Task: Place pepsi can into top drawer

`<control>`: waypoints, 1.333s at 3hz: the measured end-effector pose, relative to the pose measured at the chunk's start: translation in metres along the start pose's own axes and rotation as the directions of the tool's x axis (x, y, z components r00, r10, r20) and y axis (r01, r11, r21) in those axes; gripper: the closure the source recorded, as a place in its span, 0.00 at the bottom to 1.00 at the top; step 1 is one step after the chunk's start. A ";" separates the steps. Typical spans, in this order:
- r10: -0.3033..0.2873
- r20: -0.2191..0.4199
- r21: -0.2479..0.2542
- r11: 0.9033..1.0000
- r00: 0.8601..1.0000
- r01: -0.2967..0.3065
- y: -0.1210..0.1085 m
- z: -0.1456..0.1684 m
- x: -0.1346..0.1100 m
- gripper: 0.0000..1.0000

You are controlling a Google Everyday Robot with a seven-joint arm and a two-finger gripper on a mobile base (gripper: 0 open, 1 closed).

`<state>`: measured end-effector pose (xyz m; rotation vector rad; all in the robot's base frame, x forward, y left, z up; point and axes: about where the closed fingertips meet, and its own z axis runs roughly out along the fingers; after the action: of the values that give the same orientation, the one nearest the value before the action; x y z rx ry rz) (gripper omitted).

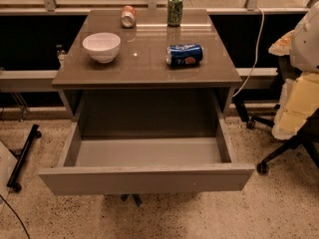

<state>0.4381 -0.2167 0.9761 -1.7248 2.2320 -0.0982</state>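
Observation:
The pepsi can (pixel 184 54), blue with a round logo, lies on its side on the grey table top (pixel 144 68), right of the middle. Below the table top the top drawer (pixel 144 179) is pulled all the way out toward me, and its grey inside is empty. My gripper is open at the right edge of the camera view. Nothing is holding the can.
A white bowl (pixel 101 46) stands on the table's left side. An orange-and-silver can (pixel 128 16) lies at the back, and a green can (pixel 175 9) stands upright beside it. An office chair is at the right, behind my pale arm and gripper. A black stand (pixel 22 156) lies on the floor at the left.

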 end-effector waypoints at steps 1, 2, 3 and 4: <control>-0.004 0.005 0.008 1.000 1.000 0.004 -0.003 0.000 -0.004 0.00; -0.021 0.022 0.034 0.999 1.000 0.021 -0.011 0.000 -0.018 0.00; -0.053 0.060 0.060 0.997 0.997 0.049 -0.026 0.003 -0.038 0.00; -0.083 0.096 0.070 0.995 0.992 0.076 -0.039 0.011 -0.058 0.00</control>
<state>0.4909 -0.1702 0.9878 -1.7446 2.0674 -0.1013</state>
